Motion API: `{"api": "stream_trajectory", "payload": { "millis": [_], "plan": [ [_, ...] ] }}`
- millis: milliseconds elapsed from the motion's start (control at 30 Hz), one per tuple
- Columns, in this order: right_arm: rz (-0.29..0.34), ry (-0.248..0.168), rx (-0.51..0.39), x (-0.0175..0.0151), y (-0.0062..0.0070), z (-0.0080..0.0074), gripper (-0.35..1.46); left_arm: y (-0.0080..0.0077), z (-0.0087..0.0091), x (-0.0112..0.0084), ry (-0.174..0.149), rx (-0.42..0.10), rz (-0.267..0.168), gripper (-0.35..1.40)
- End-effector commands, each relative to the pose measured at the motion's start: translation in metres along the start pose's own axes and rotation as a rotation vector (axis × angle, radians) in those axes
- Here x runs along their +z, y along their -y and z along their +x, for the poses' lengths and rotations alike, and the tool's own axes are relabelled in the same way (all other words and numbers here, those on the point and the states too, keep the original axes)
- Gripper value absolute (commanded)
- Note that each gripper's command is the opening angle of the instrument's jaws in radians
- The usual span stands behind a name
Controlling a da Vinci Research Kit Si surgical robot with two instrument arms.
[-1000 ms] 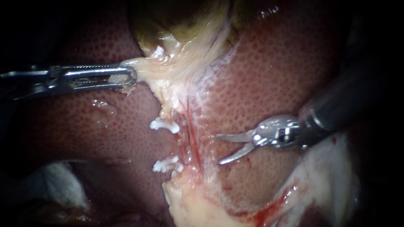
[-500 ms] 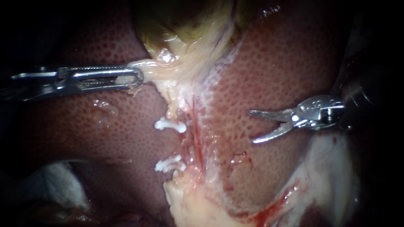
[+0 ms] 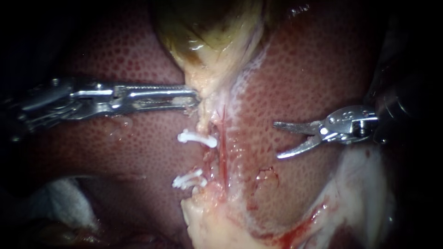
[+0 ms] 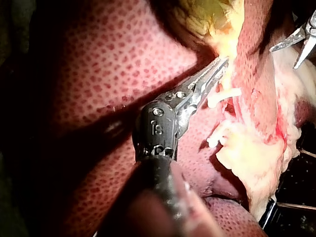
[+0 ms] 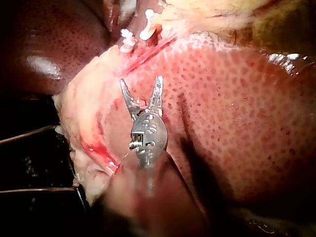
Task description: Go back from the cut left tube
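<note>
Two white clips, an upper clip [image 3: 197, 138] and a lower clip [image 3: 187, 180], sit on the left tube, with a gap of cut tissue [image 3: 204, 160] between them. A thin red tube [image 3: 223, 140] runs just to their right. My right instrument [image 3: 277, 140] hovers over the liver [image 3: 314, 69], well to the right of both tubes, with its blade-like jaws open and holding nothing. The right wrist view shows the same open jaws [image 5: 140, 81] short of the clips [image 5: 148, 29]. My left instrument [image 3: 196, 97] is shut on pale tissue at the neck of the gallbladder [image 3: 212, 32].
White gauze [image 3: 60, 198] lies at the lower left. Pale fatty tissue [image 3: 207, 226] with some blood fills the lower middle, and a whitish flap [image 3: 364, 193] lies under my right instrument's shaft.
My right instrument drew back to the right, away from the tubes, then held still. My left instrument moved right with the gripped tissue, so the gallbladder neck now hangs straighter.
</note>
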Motion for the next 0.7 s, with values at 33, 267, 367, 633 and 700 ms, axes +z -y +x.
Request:
{"api": "stream_trajectory", "payload": {
  "millis": [33, 267, 367, 633, 700],
  "plan": [
    [0.003, -0.001, -0.006, 0.0000, 0.0000, 0.0001, 1.43, 0.0000, -0.0001, 0.0001, 0.002, -0.001, 0.001, -0.35],
    [0.005, -0.005, -0.006, 0.0002, 0.0001, 0.0002, 1.43, 0.0000, -0.0001, 0.0002, 0.002, -0.001, 0.001, -0.35],
    [0.005, -0.005, -0.005, 0.0002, 0.0001, 0.0002, 1.43, 0.0000, -0.0001, 0.0002, 0.004, -0.001, 0.002, -0.35],
    [0.007, -0.006, -0.005, 0.0002, 0.0001, 0.0003, 1.43, 0.0001, -0.0002, 0.0002, 0.005, 0.000, 0.001, -0.35],
    [0.007, -0.005, -0.005, 0.0002, 0.0001, 0.0003, 1.43, 0.0003, -0.0002, 0.0001, 0.005, 0.000, -0.001, -0.35]
  ]
}}
